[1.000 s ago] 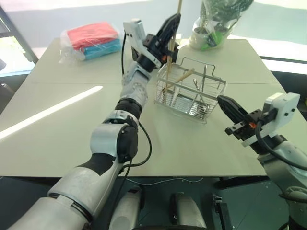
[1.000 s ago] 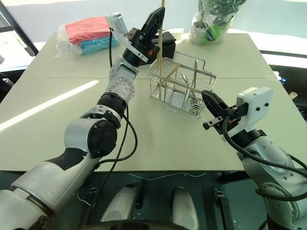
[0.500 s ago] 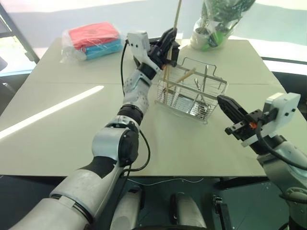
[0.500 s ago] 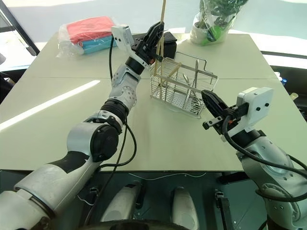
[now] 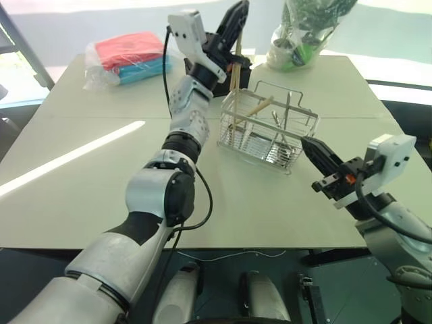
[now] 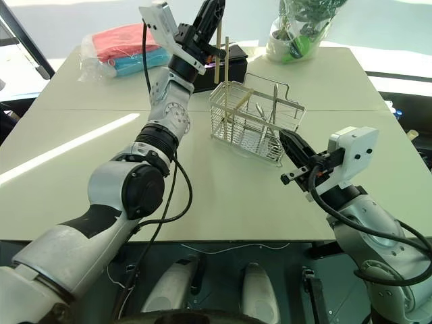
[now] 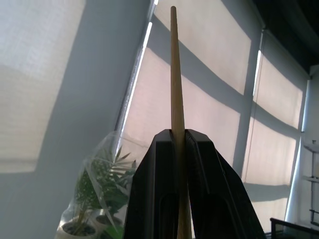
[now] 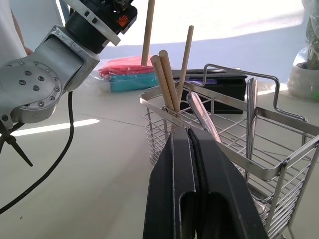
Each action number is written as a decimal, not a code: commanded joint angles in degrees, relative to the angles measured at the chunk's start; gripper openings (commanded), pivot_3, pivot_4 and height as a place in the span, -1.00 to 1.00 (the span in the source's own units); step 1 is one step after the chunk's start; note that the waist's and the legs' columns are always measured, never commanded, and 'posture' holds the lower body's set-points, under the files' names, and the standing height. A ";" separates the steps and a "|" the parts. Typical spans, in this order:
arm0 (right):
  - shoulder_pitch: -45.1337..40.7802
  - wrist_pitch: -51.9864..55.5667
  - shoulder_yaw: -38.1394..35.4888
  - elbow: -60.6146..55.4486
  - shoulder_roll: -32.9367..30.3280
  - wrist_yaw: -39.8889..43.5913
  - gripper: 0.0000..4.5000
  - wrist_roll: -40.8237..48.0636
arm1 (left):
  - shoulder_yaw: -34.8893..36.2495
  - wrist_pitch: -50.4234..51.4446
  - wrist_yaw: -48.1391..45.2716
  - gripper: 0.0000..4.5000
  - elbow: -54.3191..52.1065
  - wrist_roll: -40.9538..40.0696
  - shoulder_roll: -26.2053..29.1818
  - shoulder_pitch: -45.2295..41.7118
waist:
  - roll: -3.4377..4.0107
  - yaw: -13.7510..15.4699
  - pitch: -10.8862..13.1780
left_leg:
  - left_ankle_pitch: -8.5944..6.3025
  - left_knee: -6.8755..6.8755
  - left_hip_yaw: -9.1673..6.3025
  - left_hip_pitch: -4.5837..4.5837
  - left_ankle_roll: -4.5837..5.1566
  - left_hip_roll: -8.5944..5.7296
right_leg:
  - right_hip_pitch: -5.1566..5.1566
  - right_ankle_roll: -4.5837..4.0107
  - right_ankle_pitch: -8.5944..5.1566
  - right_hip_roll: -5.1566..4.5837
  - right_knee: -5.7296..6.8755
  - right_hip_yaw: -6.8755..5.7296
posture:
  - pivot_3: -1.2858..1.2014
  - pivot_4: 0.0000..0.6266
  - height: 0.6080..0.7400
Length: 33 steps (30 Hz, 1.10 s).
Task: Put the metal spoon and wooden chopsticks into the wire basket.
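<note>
My left gripper [image 5: 237,12] is raised high behind the wire basket [image 5: 260,145], shut on one wooden chopstick [image 8: 147,32]. That stick hangs upright, its lower end above the basket's far left corner. In the left wrist view the fingers [image 7: 154,189] pinch the stick [image 7: 175,74]. The other chopstick [image 8: 185,59] leans inside the basket beside two thicker wooden handles [image 8: 162,79]. A metal spoon [image 6: 260,111] stands in the basket among other metal cutlery. My right gripper [image 5: 317,152] hovers shut and empty just in front of the basket's right end.
A black tissue box [image 6: 233,54] sits right behind the basket. Pink and blue packs in plastic [image 5: 128,50] lie at the table's far left. A bagged potted plant [image 5: 304,34] stands at the far edge. The near table surface [image 5: 101,189] is bare.
My left gripper has risen and rolled with the chopstick, drawing its lower end up out of the basket. The right gripper has stayed put.
</note>
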 commanded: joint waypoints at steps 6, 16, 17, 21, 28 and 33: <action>0.28 -2.60 0.87 -2.46 1.50 -0.36 -1.00 -1.71 | -3.01 -3.24 3.20 -0.99 0.96 4.13 -0.75 -0.90 | 0.00 0.06 0.00 | 0.00 0.03 -0.01 0.00 0.00 -0.02 | 0.04 0.02 0.01 0.00 0.01 0.00 | 0.03 -0.52 1.00; 1.66 -3.50 1.17 -3.12 2.63 -0.90 -1.00 -2.55 | -4.66 -3.08 8.81 -0.99 2.95 8.90 -1.88 -0.46 | 0.00 0.01 0.00 | 0.00 0.03 0.00 0.04 0.01 -0.01 | 0.05 0.03 0.02 0.01 0.05 0.00 | 0.03 -0.52 1.00; 1.76 -3.56 1.18 -3.17 2.68 -0.92 -1.00 -2.58 | -4.73 -3.05 9.24 -0.99 3.01 9.09 -1.95 -0.43 | 0.00 0.02 0.00 | 0.00 0.03 0.00 0.04 0.01 -0.01 | 0.05 0.03 0.02 0.01 0.05 0.00 | 0.03 -0.52 1.00; 1.74 -3.81 1.40 -3.11 2.77 -1.10 -1.00 -2.63 | -6.08 -3.14 12.23 -0.99 3.63 11.50 -1.98 0.12 | 0.00 0.02 0.00 | 0.00 0.03 0.00 0.05 0.00 -0.01 | 0.05 0.04 0.02 0.01 0.05 0.00 | 0.03 -0.52 1.00; 1.50 -4.10 1.42 -2.86 2.67 -1.09 -1.00 -2.58 | -7.12 -3.45 14.58 -0.99 3.98 13.36 -2.23 0.93 | 0.00 0.04 0.00 | 0.00 0.03 0.00 0.05 0.01 -0.01 | 0.05 0.04 0.02 0.01 0.06 0.00 | 0.03 -0.52 1.00; 1.56 -4.19 1.48 -2.87 2.69 -0.99 -1.00 -2.71 | -7.51 -3.16 16.07 -0.99 4.40 14.46 -2.83 0.86 | 0.00 0.04 0.00 | 0.00 0.03 0.00 0.06 0.00 -0.01 | 0.05 0.05 0.03 0.01 0.07 0.01 | 0.03 -0.52 1.00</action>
